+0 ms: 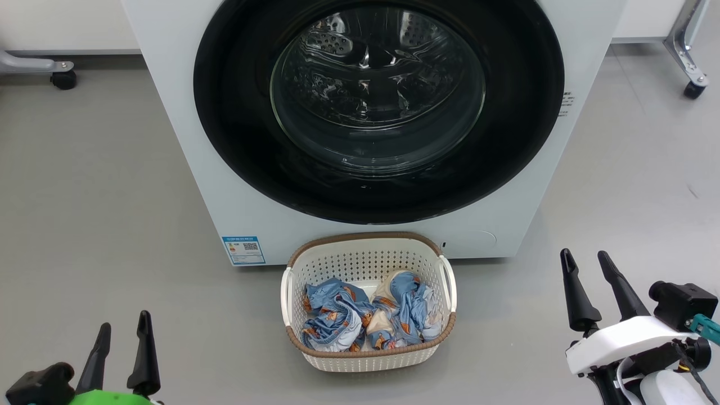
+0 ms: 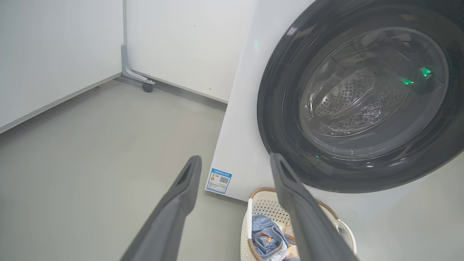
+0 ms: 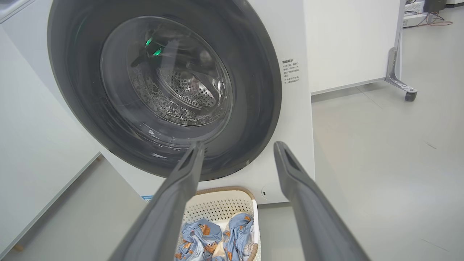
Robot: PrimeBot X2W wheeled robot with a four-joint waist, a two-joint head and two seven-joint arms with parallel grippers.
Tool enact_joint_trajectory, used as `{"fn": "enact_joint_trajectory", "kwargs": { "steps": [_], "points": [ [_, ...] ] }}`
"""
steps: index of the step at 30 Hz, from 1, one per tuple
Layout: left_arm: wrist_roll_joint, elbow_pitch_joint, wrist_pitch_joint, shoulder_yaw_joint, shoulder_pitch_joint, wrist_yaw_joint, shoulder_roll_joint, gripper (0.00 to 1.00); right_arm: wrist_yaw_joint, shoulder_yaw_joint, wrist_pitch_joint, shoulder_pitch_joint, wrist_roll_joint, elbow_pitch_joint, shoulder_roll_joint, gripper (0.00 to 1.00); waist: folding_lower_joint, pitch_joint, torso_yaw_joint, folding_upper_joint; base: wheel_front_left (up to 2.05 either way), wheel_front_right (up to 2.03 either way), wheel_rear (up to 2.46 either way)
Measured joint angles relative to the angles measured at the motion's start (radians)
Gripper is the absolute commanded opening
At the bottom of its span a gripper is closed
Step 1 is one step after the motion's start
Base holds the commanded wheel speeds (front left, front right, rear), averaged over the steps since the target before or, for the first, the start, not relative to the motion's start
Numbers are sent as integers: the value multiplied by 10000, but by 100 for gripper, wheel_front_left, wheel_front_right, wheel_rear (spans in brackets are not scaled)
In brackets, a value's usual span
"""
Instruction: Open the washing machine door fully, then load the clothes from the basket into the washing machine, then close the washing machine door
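The white washing machine (image 1: 169,84) stands ahead with its round black-rimmed door (image 1: 236,140) shut flat against the front; the steel drum shows through the glass. On the floor right in front sits the cream basket (image 1: 368,256) holding crumpled light blue clothes (image 1: 337,318) with orange figures. My left gripper (image 1: 124,329) is open and empty at the lower left, well left of the basket. Off to the lower right, my right gripper (image 1: 590,261) is open and empty too. The door (image 2: 275,119) and basket (image 2: 262,206) show past the left fingers, and the door (image 3: 253,108) and clothes (image 3: 203,239) past the right fingers.
Grey floor lies on both sides of the basket. White partition panels on castor feet (image 1: 63,79) (image 1: 693,89) stand behind the machine at left and right. A blue energy label (image 1: 244,250) is low on the machine's front left.
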Motion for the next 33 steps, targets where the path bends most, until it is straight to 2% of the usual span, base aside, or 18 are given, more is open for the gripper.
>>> {"fn": "enact_joint_trajectory", "kwargs": {
  "steps": [14, 25, 33],
  "points": [
    [2343, -357, -424, 307, 360, 0, 6, 100, -81, 59, -416, 214, -1912, -17, -146, 100, 0, -6, 44, 0, 0, 0, 0],
    [3952, -477, -734, 577, 656, -2, 6, 100, -153, -213, -763, 394, -3018, 82, 88, 100, 0, 46, 64, 0, 0, 0, 0],
    [4115, -483, -734, 686, 661, -2, -23, 100, -153, -637, -780, 582, -3166, 318, 109, 100, 0, 77, 61, 0, 0, 0, 0]
  ]
}}
